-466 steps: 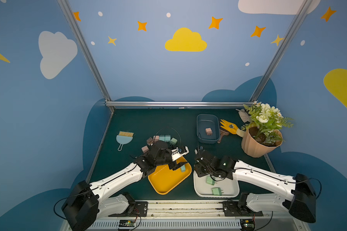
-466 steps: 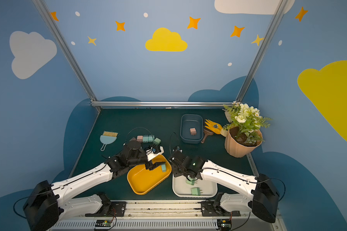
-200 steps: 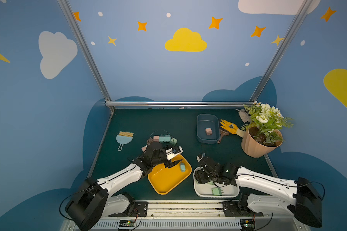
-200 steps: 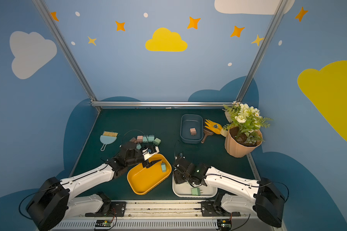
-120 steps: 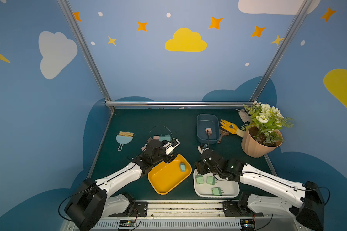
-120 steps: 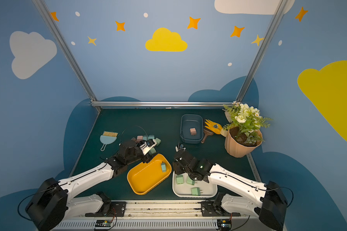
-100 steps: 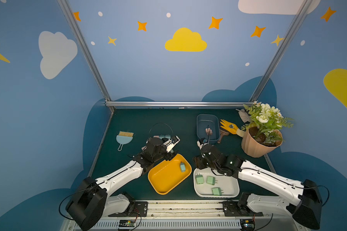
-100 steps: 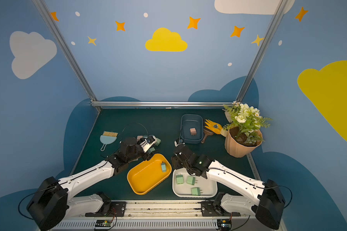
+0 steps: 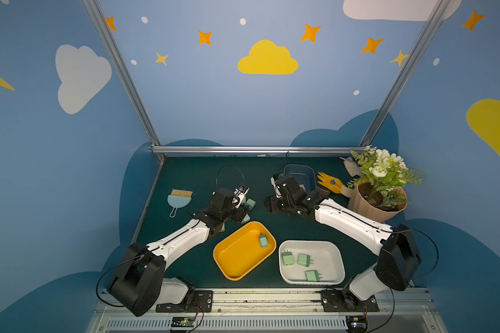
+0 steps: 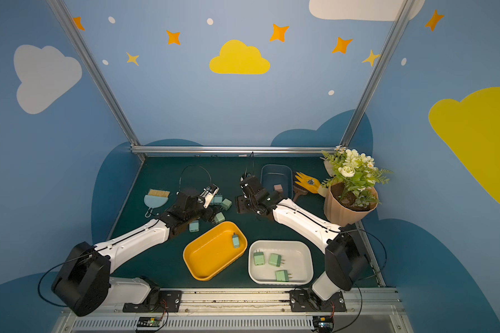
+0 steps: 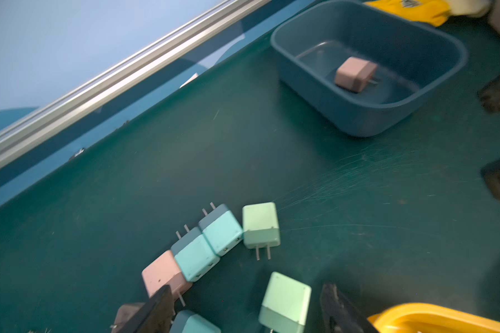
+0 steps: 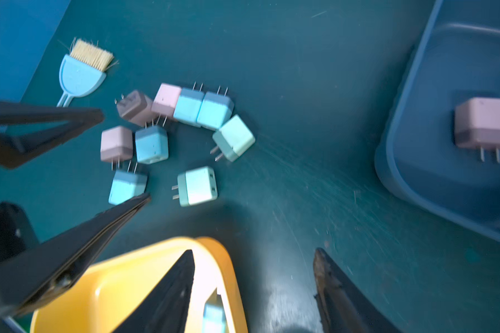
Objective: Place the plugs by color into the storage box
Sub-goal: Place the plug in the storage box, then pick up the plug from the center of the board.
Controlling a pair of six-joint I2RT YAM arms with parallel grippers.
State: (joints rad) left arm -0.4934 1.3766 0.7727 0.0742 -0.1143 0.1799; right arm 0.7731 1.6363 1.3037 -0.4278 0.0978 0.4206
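Several loose plugs [image 12: 185, 109] in pink, light blue and mint green lie in a cluster on the green mat. My left gripper [image 11: 247, 299] is open over the cluster, its fingers either side of a mint plug [image 11: 286, 299] with gaps both sides. My right gripper [image 12: 251, 268] is open and holds nothing, high over the mat between the cluster and the dark blue box [image 10: 274, 173], which holds one pink plug [image 10: 278, 188]. The yellow tray [image 9: 237, 259] holds a light blue plug [image 9: 262, 240]. The white tray [image 9: 338, 259] holds three mint plugs [image 9: 303, 259].
A light blue dustpan brush [image 9: 179, 199] lies at the left of the mat. A potted plant [image 9: 375, 199], a yellow glove [image 9: 331, 181] and a brown brush [image 10: 299, 191] crowd the back right. Metal frame rails border the back and the sides.
My right gripper left a third mint plug in the white tray and moved back toward the blue box. My left gripper moved from the yellow tray to the loose plugs and opened wider.
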